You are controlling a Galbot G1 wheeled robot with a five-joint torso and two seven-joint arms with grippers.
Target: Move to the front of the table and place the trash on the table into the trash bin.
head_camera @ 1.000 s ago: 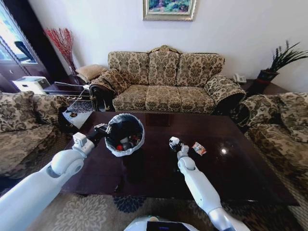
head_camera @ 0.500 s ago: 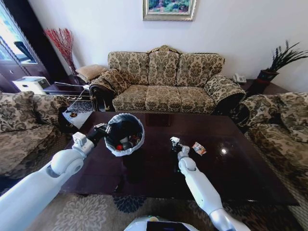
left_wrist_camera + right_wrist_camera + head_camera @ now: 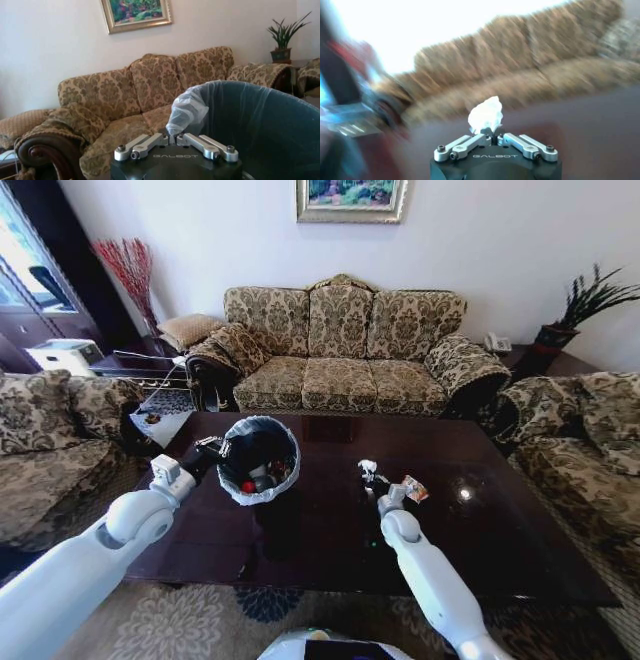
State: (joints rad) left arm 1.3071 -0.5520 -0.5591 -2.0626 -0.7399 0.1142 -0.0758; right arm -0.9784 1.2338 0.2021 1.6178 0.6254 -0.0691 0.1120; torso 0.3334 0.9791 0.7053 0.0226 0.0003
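Above the table [image 3: 330, 530], both GALBOT-marked grippers pinch: right [image 3: 493, 132] a white paper wad [image 3: 486, 113], left [image 3: 174, 135] the trash bin [image 3: 260, 123] liner.

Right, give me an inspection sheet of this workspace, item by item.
Surface: glossy dark table, sofas on three sides.
Job's things: trash bin stands on the table's left part, clear-lined, several pieces already inside. White paper wad pinched in the right claw. Multicoloured wrapper lies on the table just right of that claw.
Clutter: nothing seen.
Claws: left claw shut on the bin's liner edge at the rim; right claw shut on the paper wad, above the table, right of the bin.
Cables: white one by the small side table on the left.
Surroundings: framed picture on the wall, potted plant on the far right, red branches on the left.
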